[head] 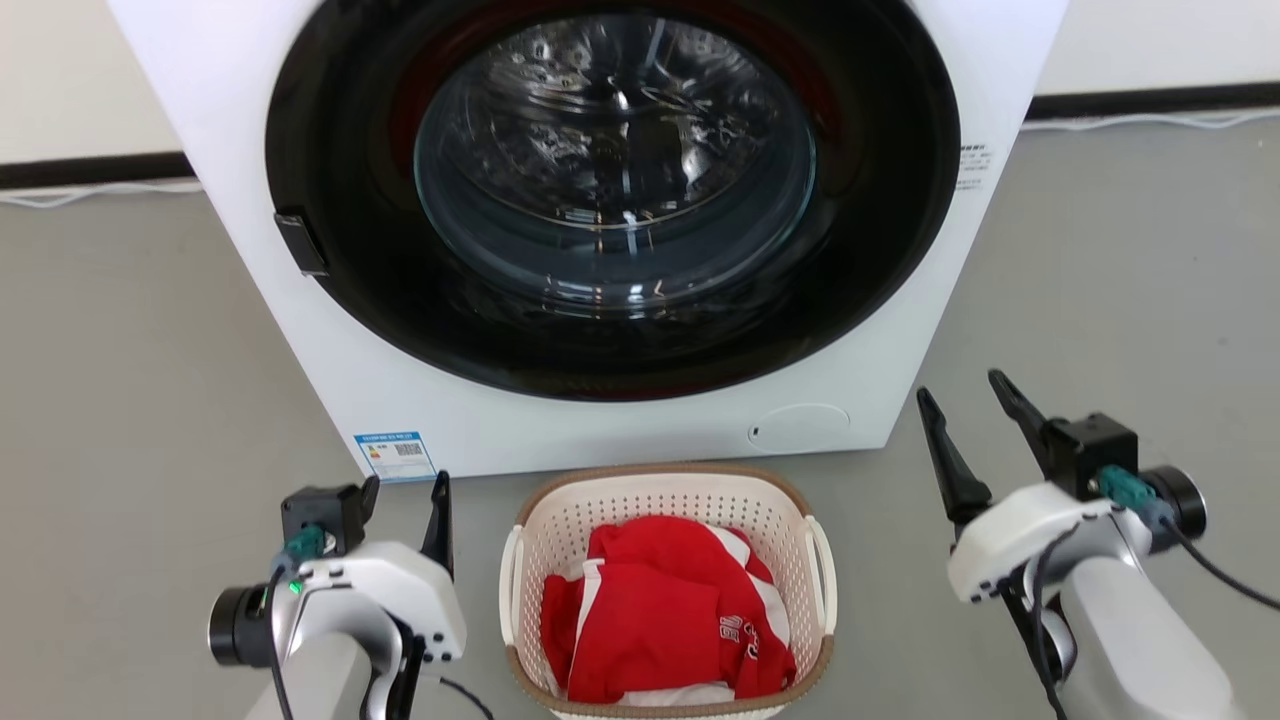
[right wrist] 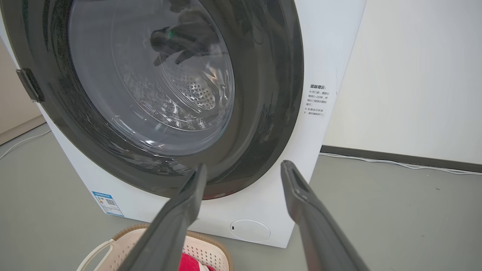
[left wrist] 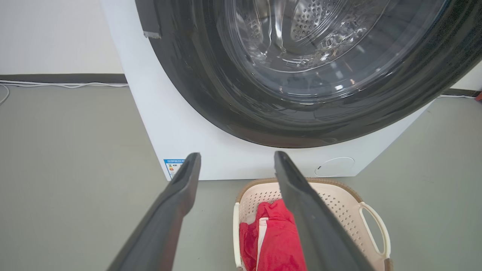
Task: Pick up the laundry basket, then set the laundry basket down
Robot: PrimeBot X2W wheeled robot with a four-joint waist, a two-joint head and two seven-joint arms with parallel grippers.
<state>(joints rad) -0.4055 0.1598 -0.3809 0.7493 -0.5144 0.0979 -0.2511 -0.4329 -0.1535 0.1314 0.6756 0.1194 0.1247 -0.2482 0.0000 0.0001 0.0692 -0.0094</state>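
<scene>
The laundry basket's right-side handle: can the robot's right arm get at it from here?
Probably yes. The right gripper stands open beside the laundry basket, and only grey floor lies between it and that white handle.

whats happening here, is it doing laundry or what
A two-armed robot faces a laundry basket holding red clothing, which sits on the floor just in front of a washing machine. The left pincer and right pincer hover open on either side of the basket, touching nothing. The basket has not been picked up yet.
</scene>
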